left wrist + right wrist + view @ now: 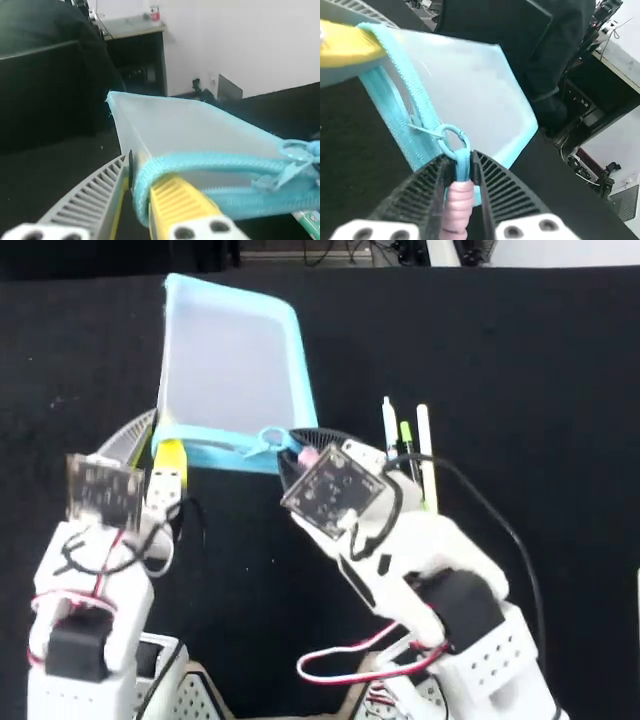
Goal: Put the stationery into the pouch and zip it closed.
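Note:
The translucent pouch [230, 360] with light blue trim is held up above the table's back centre. My left gripper [160, 478] is shut on the left end of its zipper edge, the yellow finger [180, 200] under the blue band and the grey finger [90, 195] outside. Past that grip the two zipper bands [210, 165] stand apart. My right gripper [461, 165] is shut on the pink pull tab below the slider ring [452, 137], at the pouch's right front corner [285, 445]. Three pens [406, 440] lie side by side on the cloth just right of that gripper.
A black cloth [520, 370] covers the table, with open room on the far right and in front between the arms. The right arm's black cable [500, 520] loops past the pens. Dark furniture [135, 55] stands behind the table.

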`<action>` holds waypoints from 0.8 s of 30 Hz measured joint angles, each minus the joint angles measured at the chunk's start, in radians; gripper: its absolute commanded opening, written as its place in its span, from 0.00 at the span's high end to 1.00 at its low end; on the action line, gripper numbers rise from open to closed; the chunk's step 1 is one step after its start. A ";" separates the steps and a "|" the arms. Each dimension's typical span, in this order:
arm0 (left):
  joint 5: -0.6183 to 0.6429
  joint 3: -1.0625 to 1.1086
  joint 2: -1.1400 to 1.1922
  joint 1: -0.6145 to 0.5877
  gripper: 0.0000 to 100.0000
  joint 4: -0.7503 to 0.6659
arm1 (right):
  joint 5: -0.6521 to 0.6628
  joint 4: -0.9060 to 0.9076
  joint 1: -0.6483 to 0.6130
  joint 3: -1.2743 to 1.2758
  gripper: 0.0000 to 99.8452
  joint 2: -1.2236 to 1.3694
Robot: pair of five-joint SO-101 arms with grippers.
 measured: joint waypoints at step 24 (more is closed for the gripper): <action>0.098 -0.735 0.786 0.003 0.97 0.755 | 0.002 0.094 0.012 -0.049 0.99 0.038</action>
